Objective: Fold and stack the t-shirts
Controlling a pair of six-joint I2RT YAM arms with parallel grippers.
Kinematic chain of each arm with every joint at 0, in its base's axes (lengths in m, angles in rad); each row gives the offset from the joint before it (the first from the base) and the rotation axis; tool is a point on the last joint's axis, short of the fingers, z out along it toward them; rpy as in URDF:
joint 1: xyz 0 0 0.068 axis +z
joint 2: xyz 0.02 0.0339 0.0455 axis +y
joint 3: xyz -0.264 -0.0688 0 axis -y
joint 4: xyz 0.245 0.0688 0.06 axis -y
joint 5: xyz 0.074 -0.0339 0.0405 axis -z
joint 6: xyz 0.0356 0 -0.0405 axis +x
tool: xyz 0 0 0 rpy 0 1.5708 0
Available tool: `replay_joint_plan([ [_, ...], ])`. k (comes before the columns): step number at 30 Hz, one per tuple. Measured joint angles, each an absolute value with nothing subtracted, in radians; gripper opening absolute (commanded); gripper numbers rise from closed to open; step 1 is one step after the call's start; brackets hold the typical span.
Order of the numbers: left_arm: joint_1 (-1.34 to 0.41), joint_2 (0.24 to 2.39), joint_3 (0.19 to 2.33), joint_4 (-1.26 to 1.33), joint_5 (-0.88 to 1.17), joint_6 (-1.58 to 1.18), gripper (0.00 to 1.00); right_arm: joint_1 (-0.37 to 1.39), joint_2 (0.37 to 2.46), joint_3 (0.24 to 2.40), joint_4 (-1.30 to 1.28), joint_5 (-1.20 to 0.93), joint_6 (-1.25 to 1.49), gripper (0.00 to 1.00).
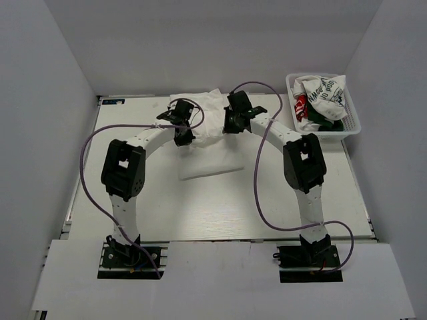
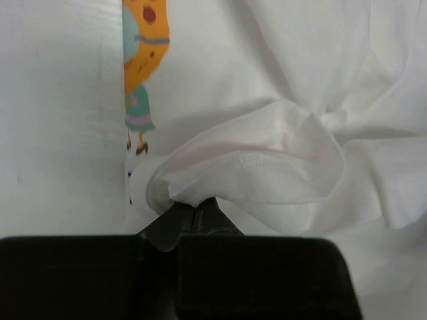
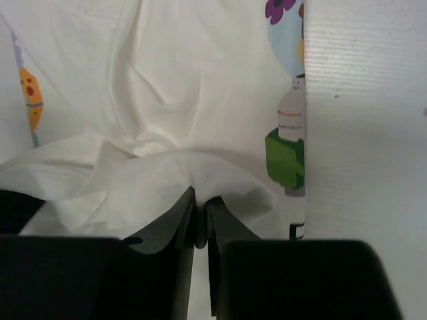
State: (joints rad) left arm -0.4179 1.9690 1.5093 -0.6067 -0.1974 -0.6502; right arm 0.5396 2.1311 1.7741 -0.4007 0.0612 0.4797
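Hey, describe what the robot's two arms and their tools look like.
Both the left arm and right arm have white links and bulky black joint housings. A purple cable loops along each. The left tool and right tool have black tapered fingers.

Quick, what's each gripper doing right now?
Left gripper: jaws closed, pinching a fold of the white t-shirt.
Right gripper: jaws closed on another fold of the same shirt.

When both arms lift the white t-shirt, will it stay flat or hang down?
Probably floppy: the t-shirt bunches into soft folds where the left gripper pinches it. It would likely sag between that grip and the right gripper. It looks thin, so probably light.
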Motion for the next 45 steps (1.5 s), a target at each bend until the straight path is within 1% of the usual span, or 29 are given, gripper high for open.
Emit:
replay_joint_plan([
  [1, -0.410, 2.001, 1.546, -0.614, -0.200, -0.650, 0.07, 0.533, 2.158, 1.796, -0.401, 0.052, 0.476, 0.30],
  [2, -0.402, 2.027, 1.579, -0.620, -0.202, -0.647, 0.26, 0.527, 2.191, 1.825, -0.406, 0.038, 0.466, 0.46],
  [3, -0.396, 2.050, 1.607, -0.626, -0.205, -0.643, 0.51, 0.521, 2.222, 1.858, -0.408, 0.022, 0.463, 0.76],
  [4, -0.389, 2.067, 1.629, -0.636, -0.214, -0.642, 0.75, 0.514, 2.248, 1.887, -0.410, 0.004, 0.456, 0.88],
  [5, -0.383, 2.077, 1.647, -0.643, -0.223, -0.643, 1.00, 0.508, 2.268, 1.907, -0.408, -0.014, 0.442, 0.90],
  [8, -0.372, 2.080, 1.662, -0.654, -0.233, -0.654, 1.00, 0.495, 2.275, 1.910, -0.414, -0.041, 0.414, 0.90],
  [10, -0.363, 2.059, 1.633, -0.643, -0.232, -0.653, 1.00, 0.488, 2.235, 1.853, -0.393, -0.039, 0.406, 0.90],
  [11, -0.362, 2.033, 1.599, -0.634, -0.229, -0.654, 1.00, 0.486, 2.196, 1.792, -0.375, -0.038, 0.402, 0.90],
  [12, -0.360, 1.999, 1.549, -0.630, -0.224, -0.655, 1.00, 0.486, 2.186, 1.774, -0.367, -0.037, 0.398, 0.90],
  [13, -0.361, 1.963, 1.500, -0.627, -0.220, -0.656, 1.00, 0.485, 2.104, 1.664, -0.369, -0.036, 0.397, 0.90],
  [14, -0.364, 1.919, 1.439, -0.617, -0.213, -0.659, 1.00, 0.484, 2.046, 1.562, -0.318, -0.036, 0.396, 0.90],
  [17, -0.377, 1.791, 1.256, -0.590, -0.163, -0.670, 1.00, 0.484, 1.862, 1.304, -0.311, -0.040, 0.406, 0.90],
  [20, -0.388, 1.709, 1.092, -0.559, -0.101, -0.682, 1.00, 0.479, 1.777, 1.176, -0.294, -0.068, 0.415, 0.90],
  [23, -0.394, 1.701, 1.019, -0.544, -0.063, -0.696, 0.86, 0.471, 1.778, 1.125, -0.266, -0.096, 0.421, 0.88],
  [24, -0.395, 1.694, 1.013, -0.523, -0.056, -0.700, 0.76, 0.471, 1.782, 1.116, -0.260, -0.105, 0.424, 0.86],
  [26, -0.395, 1.699, 1.005, -0.495, -0.040, -0.706, 0.62, 0.466, 1.795, 1.107, -0.251, -0.118, 0.430, 0.79],
  [27, -0.396, 1.702, 1.003, -0.487, -0.036, -0.707, 0.48, 0.464, 1.802, 1.105, -0.243, -0.123, 0.434, 0.75],
  [28, -0.395, 1.703, 1.000, -0.476, -0.031, -0.710, 0.44, 0.463, 1.808, 1.104, -0.233, -0.129, 0.437, 0.67],
  [30, -0.396, 1.711, 0.995, -0.463, -0.014, -0.708, 0.37, 0.461, 1.820, 1.104, -0.220, -0.142, 0.438, 0.54],
  [31, -0.396, 1.711, 0.989, -0.450, -0.006, -0.707, 0.28, 0.461, 1.825, 1.103, -0.214, -0.147, 0.441, 0.49],
  [32, -0.396, 1.711, 0.982, -0.435, 0.003, -0.708, 0.26, 0.460, 1.828, 1.102, -0.209, -0.153, 0.443, 0.41],
  [33, -0.396, 1.711, 0.975, -0.421, 0.011, -0.706, 0.22, 0.460, 1.828, 1.098, -0.201, -0.155, 0.448, 0.40],
  [34, -0.396, 1.711, 0.971, -0.410, 0.019, -0.706, 0.10, 0.460, 1.828, 1.091, -0.191, -0.159, 0.454, 0.39],
  [36, -0.396, 1.711, 0.965, -0.390, 0.029, -0.702, 0.01, 0.459, 1.831, 1.081, -0.171, -0.160, 0.459, 0.37],
  [37, -0.396, 1.712, 0.965, -0.387, 0.032, -0.701, 0.00, 0.459, 1.834, 1.081, -0.163, -0.160, 0.461, 0.34],
  [38, -0.396, 1.713, 0.966, -0.386, 0.035, -0.698, 0.00, 0.458, 1.837, 1.081, -0.152, -0.157, 0.461, 0.26],
  [39, -0.396, 1.714, 0.967, -0.386, 0.037, -0.695, 0.00, 0.458, 1.840, 1.081, -0.145, -0.157, 0.458, 0.09],
  [40, -0.396, 1.714, 0.968, -0.386, 0.038, -0.691, 0.00, 0.458, 1.845, 1.081, -0.139, -0.156, 0.459, 0.00],
  [45, -0.402, 1.693, 0.955, -0.386, 0.041, -0.666, 0.00, 0.460, 1.812, 1.029, -0.089, -0.139, 0.458, 0.00],
])
